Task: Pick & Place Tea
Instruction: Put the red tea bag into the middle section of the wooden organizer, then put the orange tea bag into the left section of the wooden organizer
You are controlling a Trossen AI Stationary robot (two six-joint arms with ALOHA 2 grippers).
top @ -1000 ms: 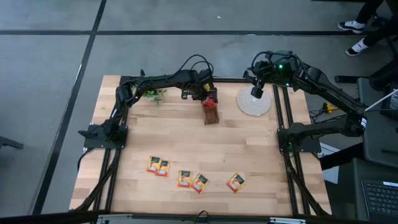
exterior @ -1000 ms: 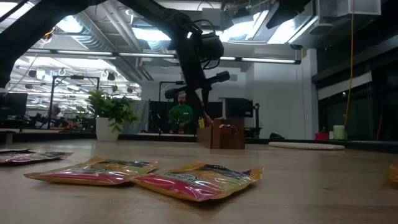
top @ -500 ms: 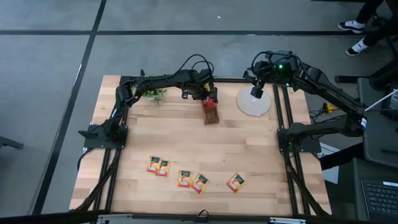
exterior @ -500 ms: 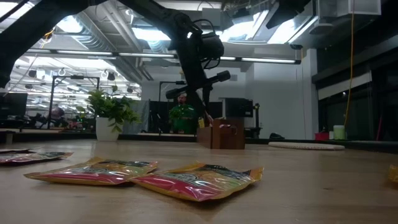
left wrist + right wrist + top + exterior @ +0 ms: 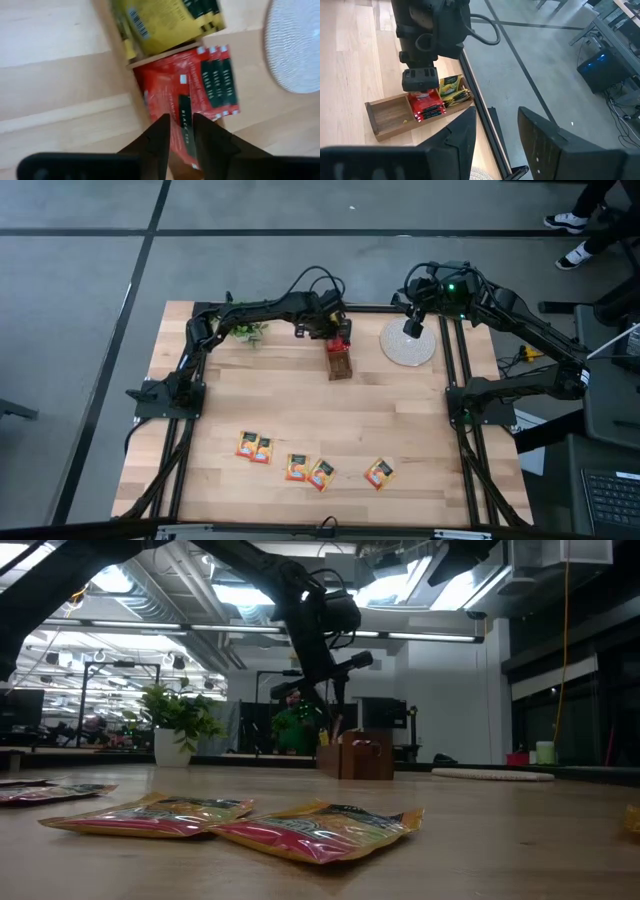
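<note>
The left gripper is hanging at the far middle of the table, right over the wooden box, and its fingers are standing a narrow gap apart with nothing pinched between them. Directly under those fingers a stack of red sachets is sitting in the box's middle compartment, and the yellow sachets are filling the compartment at the box's far end. The right wrist view is showing the compartment at the near end holding no sachets. In the low view the left gripper is reaching down just above the box.

The right gripper is waiting to the right, above the round pale woven mat, with its fingers spread apart and nothing between them.

Farther out, five orange sachets are lying flat in a loose row near the table's near edge: two touching on the left, two touching in the middle, and one alone to the right. A small green potted plant is standing at the far left, beside the left arm. In the low view a person in a green top is showing in the room beyond the table.
</note>
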